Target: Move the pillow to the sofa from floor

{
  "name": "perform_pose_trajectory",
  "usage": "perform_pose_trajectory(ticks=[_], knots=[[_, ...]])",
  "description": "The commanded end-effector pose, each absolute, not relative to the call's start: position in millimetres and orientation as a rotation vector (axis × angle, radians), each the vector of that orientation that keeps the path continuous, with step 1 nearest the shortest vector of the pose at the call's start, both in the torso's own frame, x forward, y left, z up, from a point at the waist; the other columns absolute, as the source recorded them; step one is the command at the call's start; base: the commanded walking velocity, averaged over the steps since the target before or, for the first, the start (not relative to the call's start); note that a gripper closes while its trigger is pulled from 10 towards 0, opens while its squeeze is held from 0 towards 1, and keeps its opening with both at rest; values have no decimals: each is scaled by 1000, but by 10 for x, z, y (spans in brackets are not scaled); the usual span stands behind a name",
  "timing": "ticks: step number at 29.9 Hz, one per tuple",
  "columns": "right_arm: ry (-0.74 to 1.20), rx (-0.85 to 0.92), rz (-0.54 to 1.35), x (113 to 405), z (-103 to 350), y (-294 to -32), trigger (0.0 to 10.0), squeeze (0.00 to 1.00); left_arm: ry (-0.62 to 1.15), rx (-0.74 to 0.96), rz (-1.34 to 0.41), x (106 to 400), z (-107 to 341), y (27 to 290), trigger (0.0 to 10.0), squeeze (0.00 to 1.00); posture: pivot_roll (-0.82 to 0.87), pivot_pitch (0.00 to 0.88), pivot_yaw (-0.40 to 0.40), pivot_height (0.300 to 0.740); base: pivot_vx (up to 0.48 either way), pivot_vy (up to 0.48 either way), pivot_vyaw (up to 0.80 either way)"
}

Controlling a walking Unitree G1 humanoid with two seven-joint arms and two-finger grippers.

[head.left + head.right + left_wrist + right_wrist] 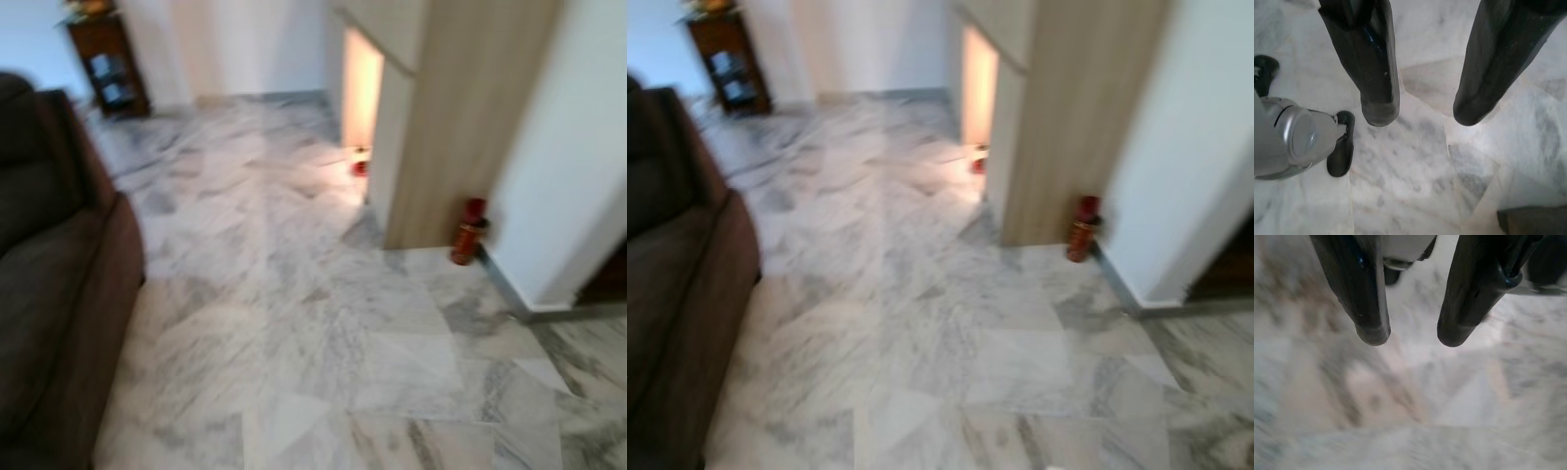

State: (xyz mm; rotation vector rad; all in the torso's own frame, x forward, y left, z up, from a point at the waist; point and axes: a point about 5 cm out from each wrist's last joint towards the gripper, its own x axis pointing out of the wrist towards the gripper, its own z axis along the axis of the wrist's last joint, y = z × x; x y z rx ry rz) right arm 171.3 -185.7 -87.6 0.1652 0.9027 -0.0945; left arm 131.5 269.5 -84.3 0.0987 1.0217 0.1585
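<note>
While both arms hung down with nothing in them, the job looked barely begun. The left gripper had its two black fingers apart over the floor, and the right gripper had its fingers apart too. No pillow could be made out on the blurred floor, so it probably had to be found first, then lifted and carried.

Closest was the marble floor, smooth, shiny, white with grey streaks. Beside it stood the dark brown sofa, soft and boxy. Past the sofa stood a flat wooden panel, with a small red bottle at its foot. Farthest was a dark wooden shelf.
</note>
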Motion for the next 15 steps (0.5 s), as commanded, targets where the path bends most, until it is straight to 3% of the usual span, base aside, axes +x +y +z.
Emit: perform_pose_trajectory(ticks=[1, 10, 15], knots=[[928, 158, -122, 1624, -905, -1947, 10000, 0, 1039, 95, 163, 1279, -859, 2693, 10000, 0, 75, 65, 1, 740, 0, 0, 800], [929, 174, -119, 1625, -907, -1926, 10000, 0, 1035, 104, 169, 1278, -857, 2700, 10000, 0, 80, 67, 12, 740, 0, 0, 800], [915, 239, -168, 1615, -913, -1909, 10000, 0, 1038, 106, 164, 1275, -866, 2676, 10000, 0, 75, 66, 15, 740, 0, 0, 0]])
